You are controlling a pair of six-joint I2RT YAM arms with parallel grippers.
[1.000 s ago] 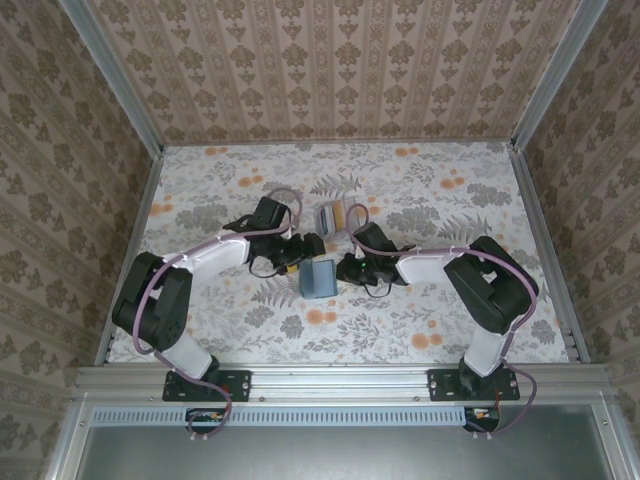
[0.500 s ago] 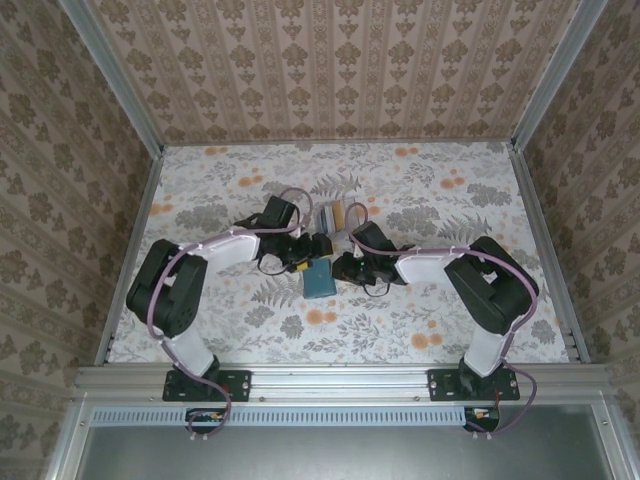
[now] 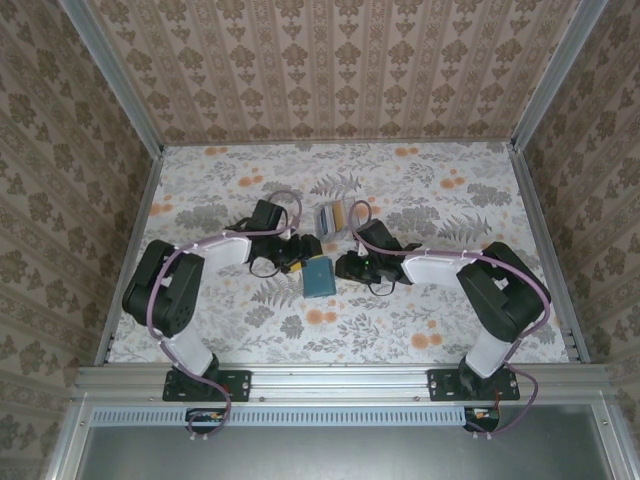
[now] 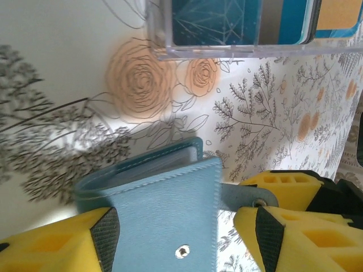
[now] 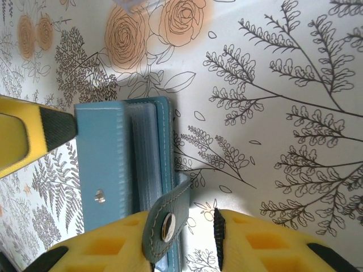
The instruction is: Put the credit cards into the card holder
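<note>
While card holder (image 3: 320,278) lies on desk (image 3: 450,200), strap (image 5: 170,218) unsnapped, left fingers (image 4: 85,243) straddle it wide, unclamped; right fingers (image 5: 272,243) slightly apart, holding nothing. Credit cards (image 3: 332,216) behind in clear tray (image 4: 227,51). Step seems: opening holder; next needs grip on cover.

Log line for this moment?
left gripper: open, straddling teal square card holder | right gripper: open by snap strap | blue-and-orange credit cards: in clear tray
</note>
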